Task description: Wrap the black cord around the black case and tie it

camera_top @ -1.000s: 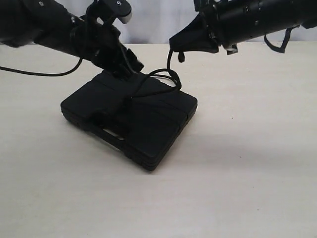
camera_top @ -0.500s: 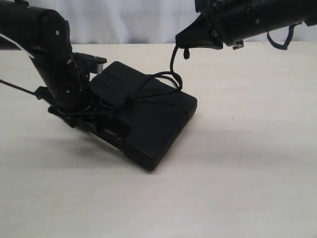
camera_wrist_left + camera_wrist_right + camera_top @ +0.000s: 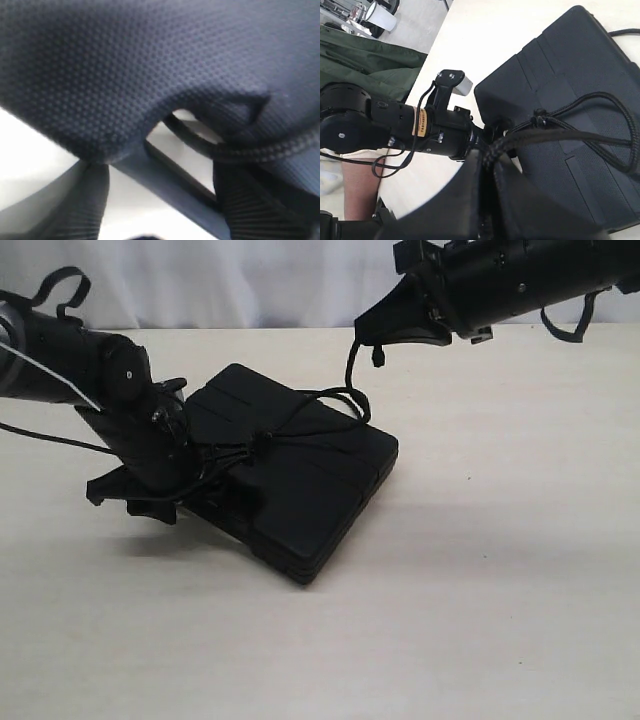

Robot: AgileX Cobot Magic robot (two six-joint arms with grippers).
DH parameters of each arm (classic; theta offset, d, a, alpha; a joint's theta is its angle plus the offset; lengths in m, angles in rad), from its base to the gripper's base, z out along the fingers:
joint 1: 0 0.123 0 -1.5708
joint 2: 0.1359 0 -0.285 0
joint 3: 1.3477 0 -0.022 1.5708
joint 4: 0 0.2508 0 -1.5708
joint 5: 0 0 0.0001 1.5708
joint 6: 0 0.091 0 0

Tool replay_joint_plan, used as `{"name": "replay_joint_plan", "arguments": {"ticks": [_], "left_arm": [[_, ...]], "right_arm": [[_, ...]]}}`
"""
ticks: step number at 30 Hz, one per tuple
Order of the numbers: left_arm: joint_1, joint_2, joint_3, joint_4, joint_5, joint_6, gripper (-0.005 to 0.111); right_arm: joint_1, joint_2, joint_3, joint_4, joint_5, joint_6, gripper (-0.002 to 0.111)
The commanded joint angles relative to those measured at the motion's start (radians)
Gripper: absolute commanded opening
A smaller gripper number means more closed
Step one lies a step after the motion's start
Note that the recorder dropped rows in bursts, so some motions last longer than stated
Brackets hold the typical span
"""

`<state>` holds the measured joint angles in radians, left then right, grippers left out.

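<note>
Exterior view: the black case (image 3: 300, 485) lies on the table (image 3: 500, 590), a little left of centre. The left gripper (image 3: 195, 472) sits at its 9 o'clock edge. The right gripper (image 3: 372, 332) hangs toward the case's 1 o'clock, and the black cord (image 3: 340, 400) drops from it to a loop and a knot on the lid.

Left wrist view: the ribbed fingers (image 3: 92, 200) stand wide apart, pinching nothing, with the case's textured shell and a strand of cord close by.

Right wrist view: the jaws are clamped on the cord, which runs out over the case.
</note>
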<state>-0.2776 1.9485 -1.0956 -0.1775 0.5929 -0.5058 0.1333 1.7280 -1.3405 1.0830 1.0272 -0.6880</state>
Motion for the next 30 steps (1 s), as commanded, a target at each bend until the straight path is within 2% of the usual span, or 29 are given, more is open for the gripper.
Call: {"name": "replay_joint_plan", "arguments": {"ticks": [1,4,5,6,8,9,13,19,25,30], "left_arm": [[-0.002,0.009,0.009,-0.013,-0.074,0.004,0.057],[0.004,0.009,0.005,-0.009,-0.075,0.064,0.042],[0.026,0.007,-0.006,0.002,-0.063,0.087,0.026],[0.039,0.003,-0.013,0.005,-0.05,0.087,0.018],[0.071,-0.013,-0.023,0.008,-0.025,0.091,0.003],[0.099,-0.033,-0.025,0.032,-0.014,0.106,0.0],[0.175,-0.072,-0.025,0.106,0.002,0.114,0.0],[0.245,-0.072,-0.025,0.14,0.0,0.116,0.0],[0.262,-0.072,-0.025,0.172,-0.004,0.139,0.0],[0.262,-0.072,-0.025,0.188,-0.032,0.139,0.0]], "right_arm": [[-0.006,-0.006,-0.007,-0.004,0.01,-0.007,0.004],[-0.006,-0.006,-0.007,-0.004,0.01,-0.007,0.004],[-0.006,-0.011,-0.007,-0.004,0.01,-0.007,0.004],[-0.007,-0.017,-0.007,-0.004,0.01,-0.007,0.004],[-0.016,-0.034,-0.007,-0.002,0.002,-0.007,0.004],[-0.031,-0.057,-0.011,-0.002,-0.018,-0.007,0.004],[-0.104,-0.126,-0.018,-0.079,-0.067,-0.007,0.004],[-0.203,-0.189,-0.018,-0.275,-0.11,0.057,0.004],[-0.289,-0.224,-0.018,-0.359,-0.171,0.094,0.004],[-0.307,-0.224,0.029,-0.575,-0.286,0.207,0.004]]}}
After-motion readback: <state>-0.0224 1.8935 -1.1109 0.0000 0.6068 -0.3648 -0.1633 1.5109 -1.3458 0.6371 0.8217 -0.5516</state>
